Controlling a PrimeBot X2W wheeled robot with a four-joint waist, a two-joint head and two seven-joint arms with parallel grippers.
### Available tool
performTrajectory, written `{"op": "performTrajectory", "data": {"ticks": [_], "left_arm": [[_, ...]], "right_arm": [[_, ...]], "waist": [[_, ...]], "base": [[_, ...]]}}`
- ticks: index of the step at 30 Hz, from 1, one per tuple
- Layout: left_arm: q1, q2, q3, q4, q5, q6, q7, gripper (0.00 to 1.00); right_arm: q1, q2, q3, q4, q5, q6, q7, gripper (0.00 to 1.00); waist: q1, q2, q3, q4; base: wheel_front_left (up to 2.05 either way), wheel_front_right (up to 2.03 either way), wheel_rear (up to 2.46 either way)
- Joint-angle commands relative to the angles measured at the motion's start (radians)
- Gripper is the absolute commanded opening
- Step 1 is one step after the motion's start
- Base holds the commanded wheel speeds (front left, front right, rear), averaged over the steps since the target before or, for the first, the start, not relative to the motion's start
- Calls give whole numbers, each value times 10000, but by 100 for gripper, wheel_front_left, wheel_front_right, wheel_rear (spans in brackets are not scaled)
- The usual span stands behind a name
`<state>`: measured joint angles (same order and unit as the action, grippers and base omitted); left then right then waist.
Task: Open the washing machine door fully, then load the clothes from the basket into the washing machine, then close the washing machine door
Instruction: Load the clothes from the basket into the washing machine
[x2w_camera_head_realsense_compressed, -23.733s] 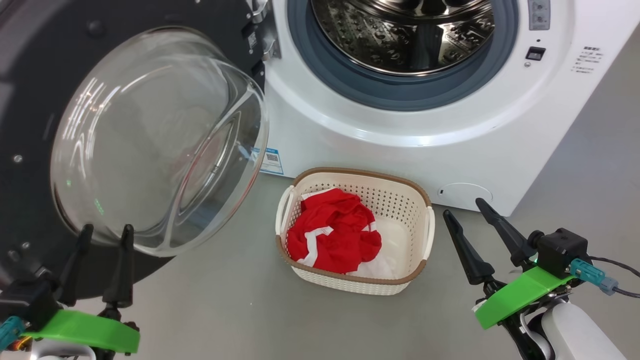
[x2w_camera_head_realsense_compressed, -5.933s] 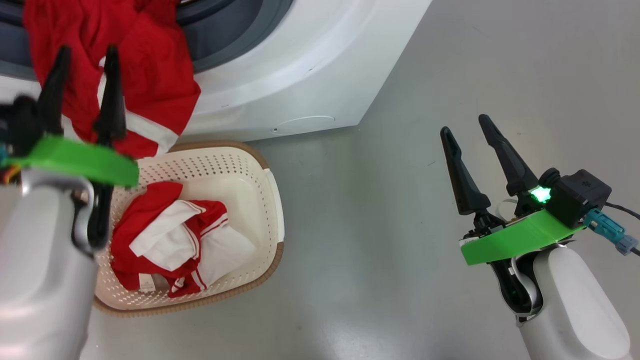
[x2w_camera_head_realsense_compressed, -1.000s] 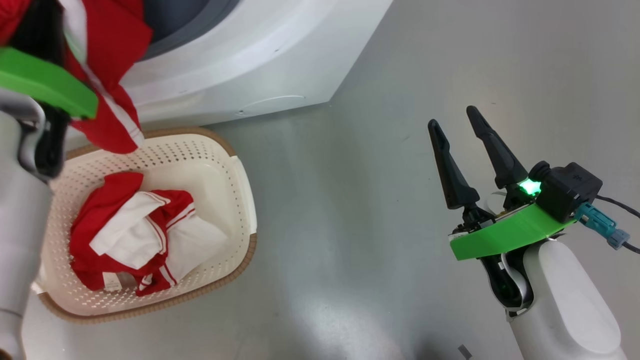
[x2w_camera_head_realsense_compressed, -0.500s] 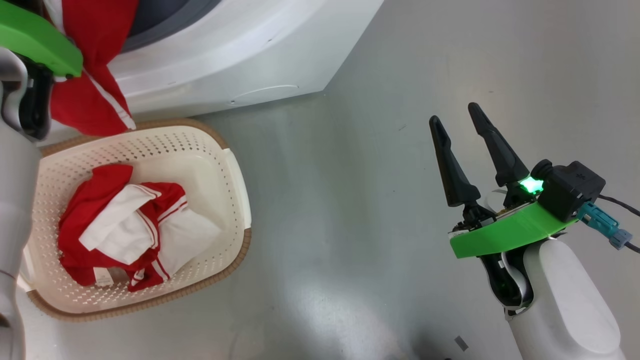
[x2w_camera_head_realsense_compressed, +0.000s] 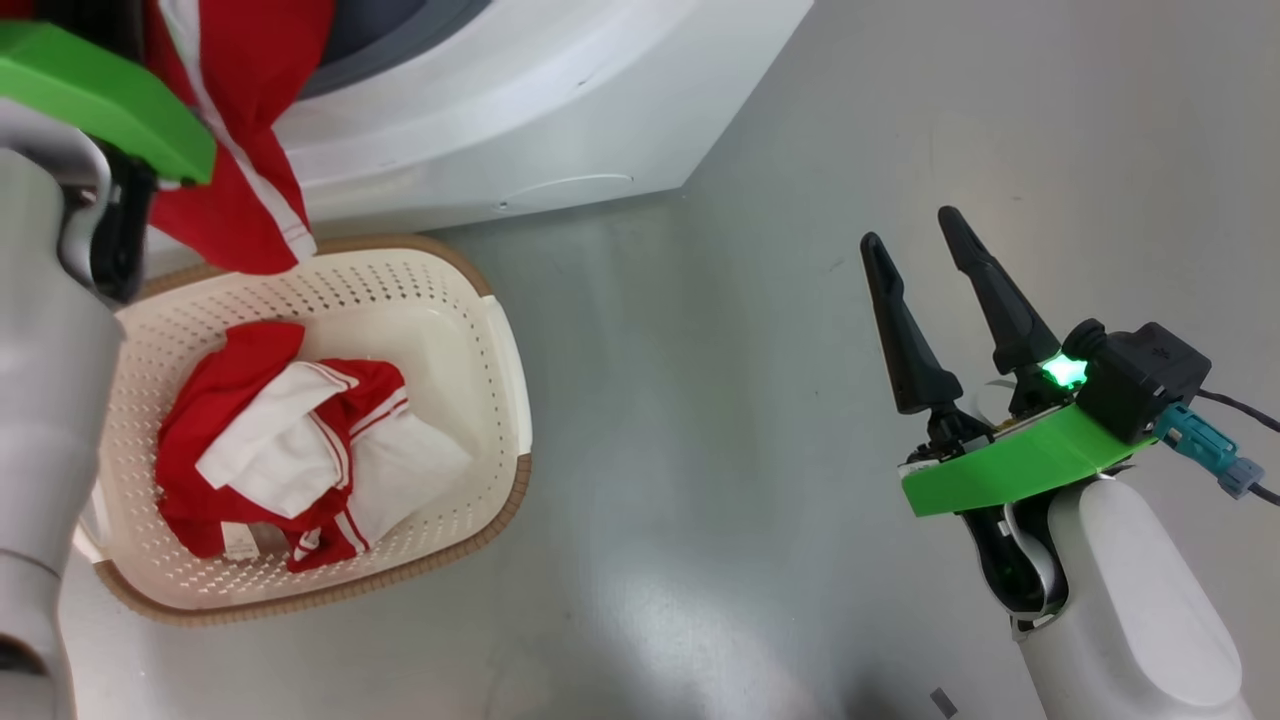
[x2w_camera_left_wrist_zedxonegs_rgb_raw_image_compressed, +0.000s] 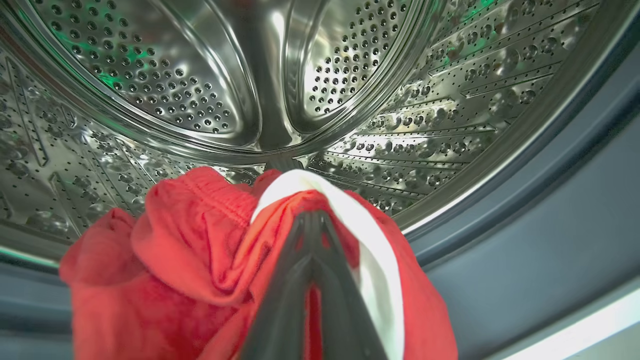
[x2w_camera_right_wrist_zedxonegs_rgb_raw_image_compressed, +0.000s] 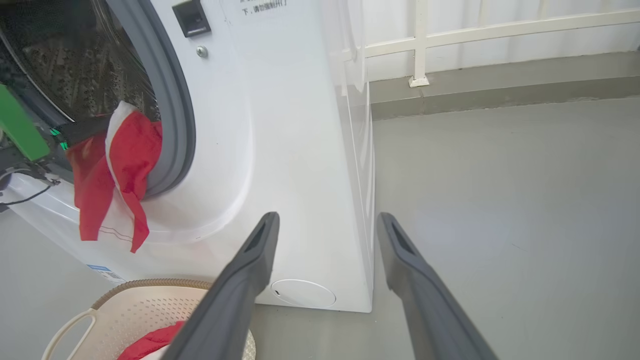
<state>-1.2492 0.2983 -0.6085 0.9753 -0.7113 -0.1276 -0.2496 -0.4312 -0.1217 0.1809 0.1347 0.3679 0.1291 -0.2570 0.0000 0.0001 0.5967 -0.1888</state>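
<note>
Cut off at the head view's top-left edge, behind a green bracket (x2w_camera_head_realsense_compressed: 100, 95): most of the left gripper (x2w_camera_left_wrist_zedxonegs_rgb_raw_image_compressed: 310, 220). Along its own fingers, pinched fully shut on a red garment (x2w_camera_left_wrist_zedxonegs_rgb_raw_image_compressed: 190, 250) with a white stripe, at the washing machine (x2w_camera_head_realsense_compressed: 500, 110) mouth, just short of the perforated steel drum (x2w_camera_left_wrist_zedxonegs_rgb_raw_image_compressed: 200, 85). Against half a second ago, basket and machine shifted right in the head view, left gripper too; same grip. Far right, spread wide and empty: right gripper (x2w_camera_head_realsense_compressed: 908, 228). Crumpled in the cream perforated basket (x2w_camera_head_realsense_compressed: 505, 340), near the machine's front: soft red-and-white clothes (x2w_camera_head_realsense_compressed: 290, 440).
</note>
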Motion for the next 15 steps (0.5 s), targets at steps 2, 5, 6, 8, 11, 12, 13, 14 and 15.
{"op": "performTrajectory", "data": {"ticks": [2, 5, 6, 8, 11, 12, 13, 14, 15], "left_arm": [[254, 464, 104, -351, -67, -31, -104, 0], [677, 538, 144, -760, -126, -31, -115, 0], [836, 598, 200, -944, -121, -31, -117, 0], [1174, 682, 364, -1314, -65, -31, -118, 0], [1702, 724, 676, -1893, 69, 10, -119, 38], [1896, 727, 765, -2091, 133, 44, -120, 92], [2080, 729, 860, -2288, 189, 80, -120, 100], [2258, 733, 941, -2490, 259, 120, -120, 100], [2436, 727, 1031, -2701, 314, 152, -120, 100]], "right_arm": [[145, -29, 165, -182, -50, 16, -48, 100], [192, -55, 143, -155, -34, 16, -48, 100], [207, -62, 132, -151, -30, 16, -48, 100], [238, -79, 106, -155, -19, 16, -48, 100], [274, -126, 73, -153, 2, 16, -48, 100], [279, -143, 73, -149, 10, 16, -48, 100], [280, -155, 79, -142, 16, 16, -48, 100], [283, -168, 83, -138, 22, 16, -48, 100], [288, -180, 84, -134, 26, 16, -48, 100]], "waist": [[0, -1, -130, 71], [0, -1, -223, 125], [0, -1, -245, 146], [0, -1, -285, 192], [0, -1, -350, 270], [0, -1, -374, 297], [0, -1, -400, 319], [0, -1, -424, 344], [0, -1, -449, 368]], "base": [[0, 0, 0], [0, 0, 0], [0, 0, 0], [0, 0, 0], [0, 0, 0], [0, 0, 0], [0, 0, 0], [0, 0, 0], [0, 0, 0]]}}
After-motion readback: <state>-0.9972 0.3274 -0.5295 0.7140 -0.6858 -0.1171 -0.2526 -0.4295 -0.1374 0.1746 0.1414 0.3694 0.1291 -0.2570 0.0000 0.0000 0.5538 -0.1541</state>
